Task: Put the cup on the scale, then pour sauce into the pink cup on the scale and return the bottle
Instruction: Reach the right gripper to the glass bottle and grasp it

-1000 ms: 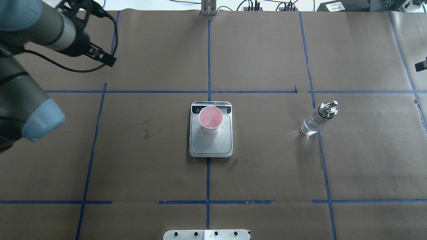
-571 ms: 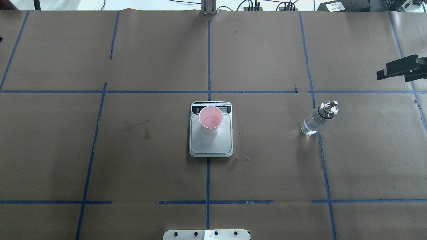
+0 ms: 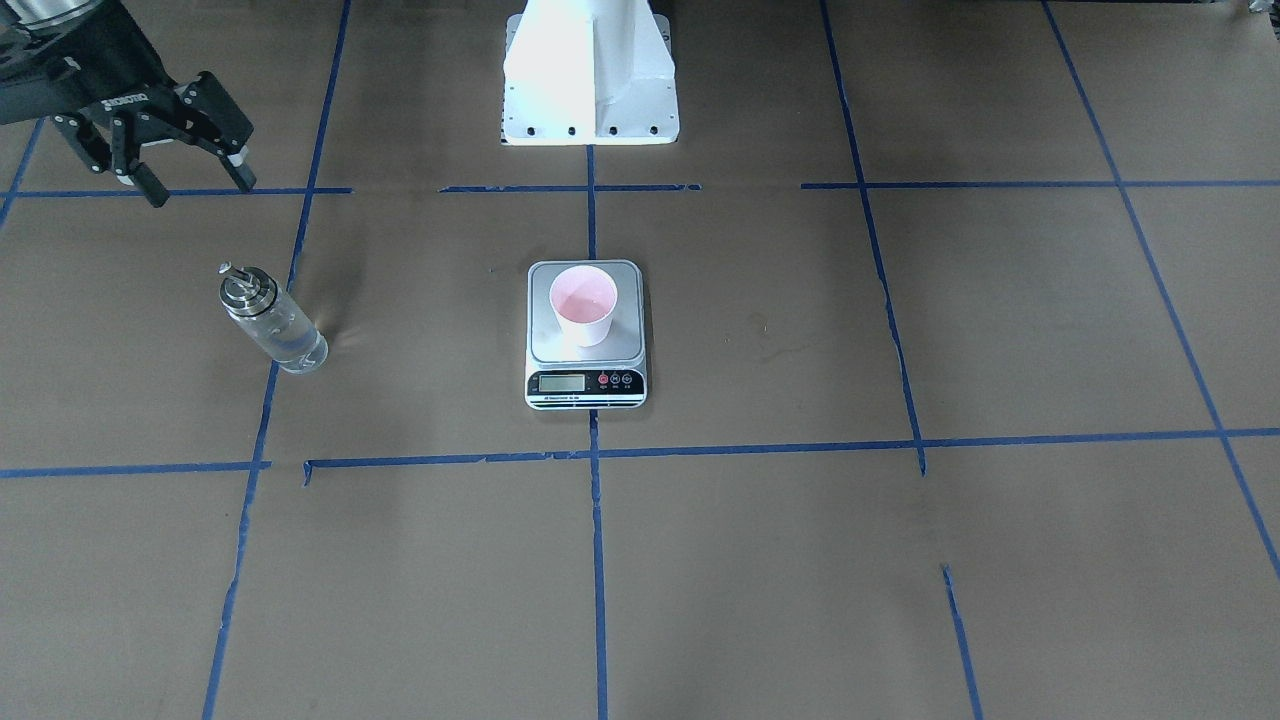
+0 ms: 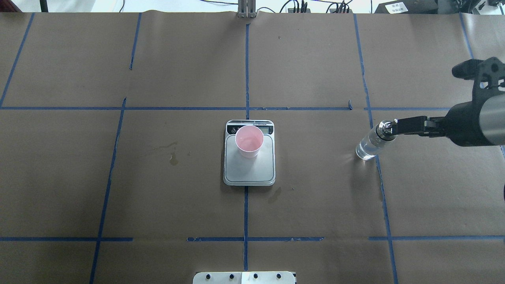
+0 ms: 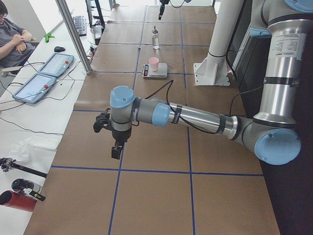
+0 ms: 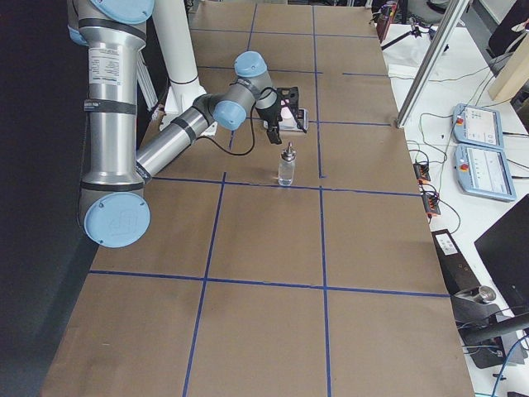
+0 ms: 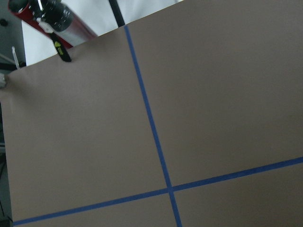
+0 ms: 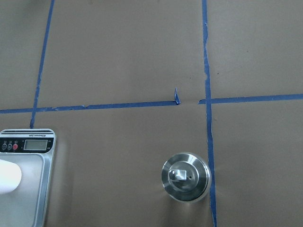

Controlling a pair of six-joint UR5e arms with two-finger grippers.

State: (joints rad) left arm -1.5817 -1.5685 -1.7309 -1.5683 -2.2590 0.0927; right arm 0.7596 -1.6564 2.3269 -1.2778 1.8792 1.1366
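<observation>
Scale point(image 3: 600, 352) readout too small; cup point(image 8: 8, 176) cut off; left pincer point(image 5: 116, 152) opening unclear

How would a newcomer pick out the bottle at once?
On the brown paper table gridded with blue tape, find the scale at the centre, carrying the pink cup. The bottle stands beside a tape line toward the robot's right. It is the only clear glass thing, topped by a silver cap.

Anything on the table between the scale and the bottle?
No, only bare brown paper lies between the scale and the bottle, as the overhead view shows.
</observation>
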